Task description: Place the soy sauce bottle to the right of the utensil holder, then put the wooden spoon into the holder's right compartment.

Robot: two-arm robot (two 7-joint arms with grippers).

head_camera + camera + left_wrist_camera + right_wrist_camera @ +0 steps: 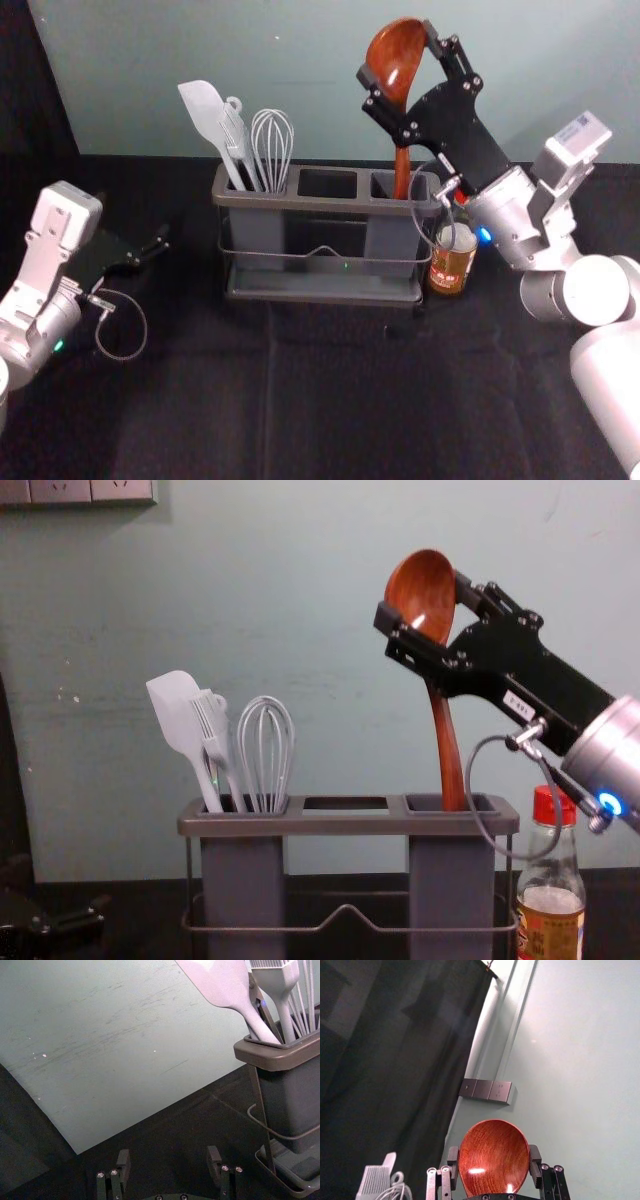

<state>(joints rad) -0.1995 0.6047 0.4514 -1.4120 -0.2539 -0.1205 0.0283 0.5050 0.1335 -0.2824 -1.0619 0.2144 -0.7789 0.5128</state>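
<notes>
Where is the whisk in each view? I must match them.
Head view: the whisk, left of centre, in the holder.
Left wrist view: beside the brush, partly cut off.
Right wrist view: beside the brush, partly cut off.
Chest view: left of centre, in the holder.
Shared landmark: white brush.

On my feeds I see: spoon (492, 1152), glossy grained wood. Holder (345, 825), smooth matt plastic. Spatula (222, 985), smooth, plastic-looking. Bottle (557, 865), shiny clear glass. Cloth (340, 400), matt, creased.

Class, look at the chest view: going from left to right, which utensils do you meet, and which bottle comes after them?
White spatula → brush → whisk → wooden spoon → soy sauce bottle.
</notes>
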